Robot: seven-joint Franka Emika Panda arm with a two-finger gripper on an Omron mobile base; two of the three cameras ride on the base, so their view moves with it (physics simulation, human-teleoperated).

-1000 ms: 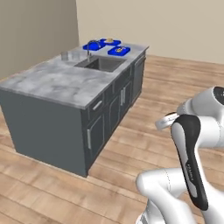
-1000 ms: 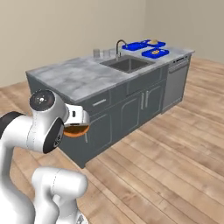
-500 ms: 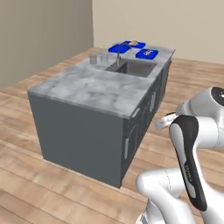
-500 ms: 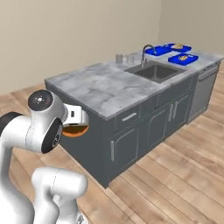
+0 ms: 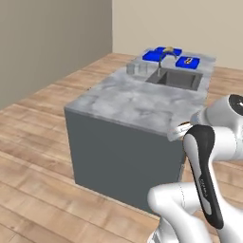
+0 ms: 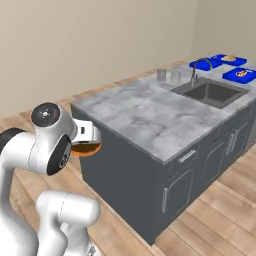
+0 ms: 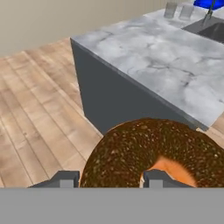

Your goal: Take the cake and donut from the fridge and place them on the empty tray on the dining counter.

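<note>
The jaws are clamped on the donut, its dark speckled glaze and an orange patch bulging just above the two fingertips in the hand view. In the right base view the donut shows as an orange-brown edge tucked under the white hand. Ahead of the jaws stands the dark island with its marble tabletop; the near corner is close in front (the grip hangs off the tabletop, over wood floor). Farther along from the jaws come the sink and faucet, two small grey cups, and at the far end the blue trays, well apart from the donut.
</note>
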